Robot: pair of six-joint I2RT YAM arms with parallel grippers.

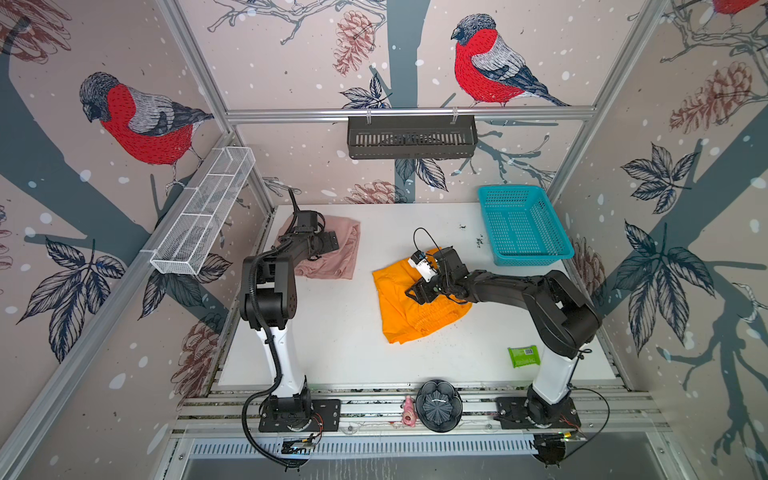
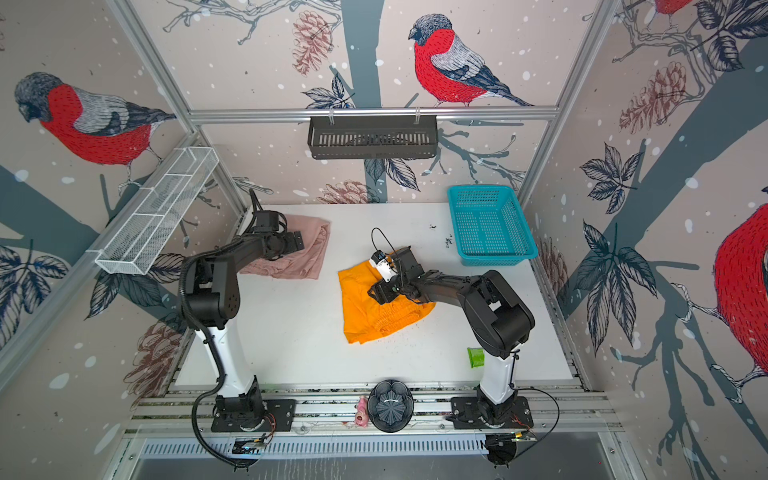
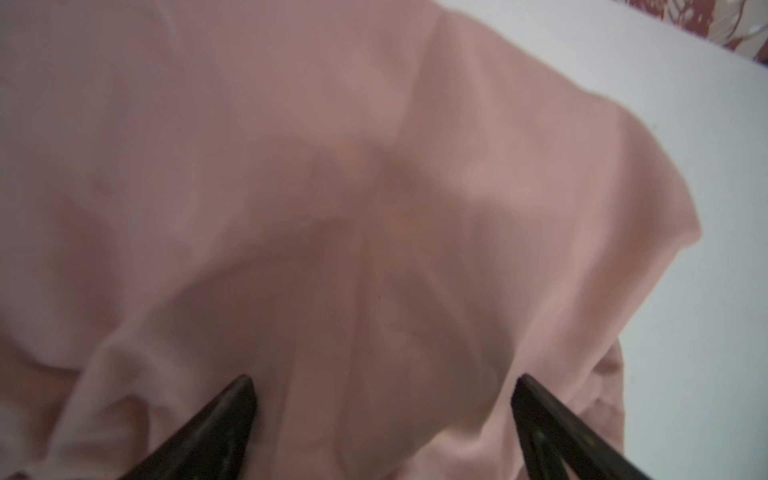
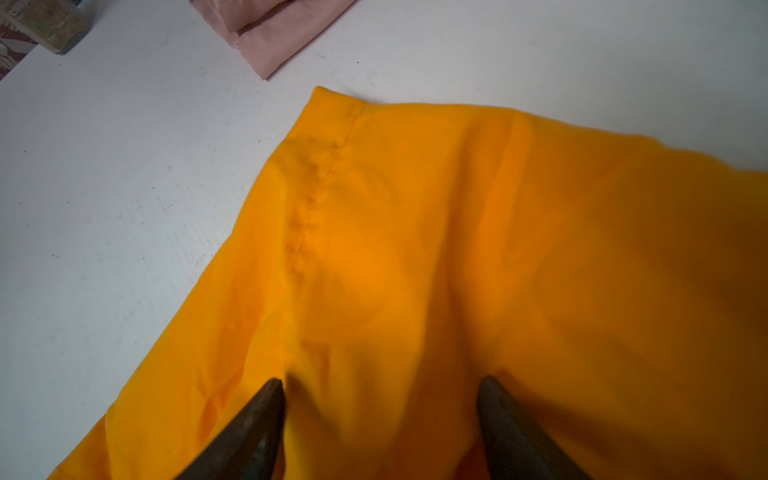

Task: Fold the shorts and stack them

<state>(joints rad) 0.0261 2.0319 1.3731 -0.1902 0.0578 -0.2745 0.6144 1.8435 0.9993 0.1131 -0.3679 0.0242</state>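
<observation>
The dusty pink shorts point(image 1: 343, 259) point(image 2: 309, 259) lie crumpled at the table's back left. My left gripper point(image 1: 330, 241) point(image 2: 297, 240) hovers just over them. In the left wrist view its fingers stand wide apart, open point(image 3: 384, 378), with pink fabric point(image 3: 374, 166) bulging below and between them. The bright orange shorts point(image 1: 399, 311) point(image 2: 361, 311) lie flat near the middle of the table. My right gripper point(image 1: 417, 293) point(image 2: 380, 293) is low over their middle. It is open point(image 4: 380, 380), fingertips resting on or just above the orange cloth point(image 4: 457, 228). A corner of the pink shorts point(image 4: 282, 33) shows beyond.
A teal basket point(image 1: 523, 224) stands at the back right. A green packet point(image 1: 524, 356) lies at the front right beside the right arm's base. A black bowl point(image 1: 439, 405) and a pink figure point(image 1: 409, 411) sit on the front rail. A white wire shelf point(image 1: 203, 212) hangs on the left wall.
</observation>
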